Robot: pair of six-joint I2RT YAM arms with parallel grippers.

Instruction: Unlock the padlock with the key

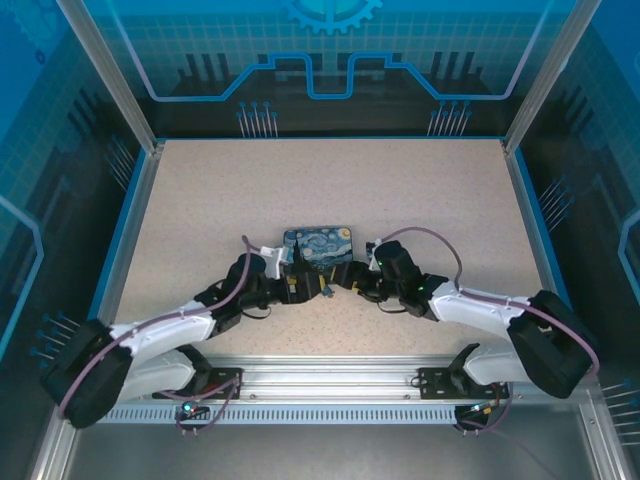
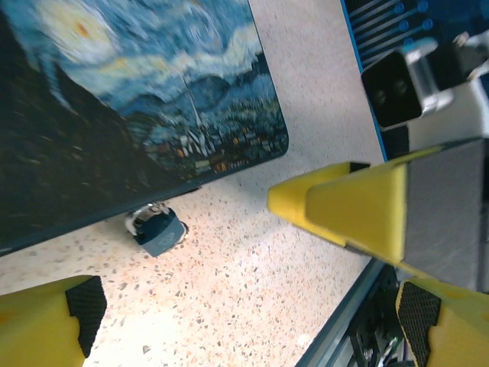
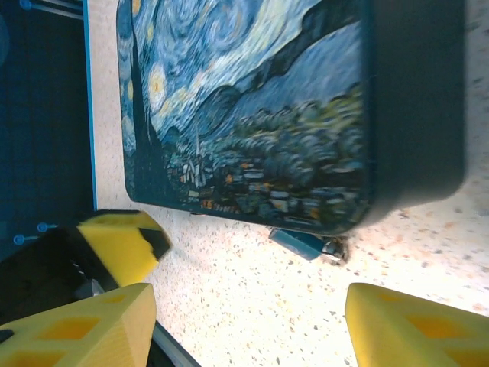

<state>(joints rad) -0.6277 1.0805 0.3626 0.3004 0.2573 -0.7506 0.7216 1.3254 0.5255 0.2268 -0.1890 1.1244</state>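
The padlock (image 2: 157,227), in the left wrist view, lies on the speckled table (image 2: 252,267) right against the lower front edge of the painted box (image 2: 114,99); its shackle end is turned towards the box and may be hooked to it, though the join sits in shadow; the left gripper (image 2: 250,310) hovers over it with its jaws spread wide and nothing between them. In the right wrist view the same lock lies just under the box's near edge; a small dark metal bit (image 3: 337,250) touches one end of it, and I cannot tell whether that is the shackle or the key; the right gripper (image 3: 244,329) also stands open and empty, near the lock but apart from it. In the top view both arms meet at the near side of the box, and the lock there is too small to read. To my mind the step in hand is getting a fresh hold; it would go best if one gripper pinches the lock's body low and steady, keyhole end facing outward; the other should take the key by its bow, line it up straight with the slot, and push gently before turning; a skewed entry would likely shove the light lock under the box.
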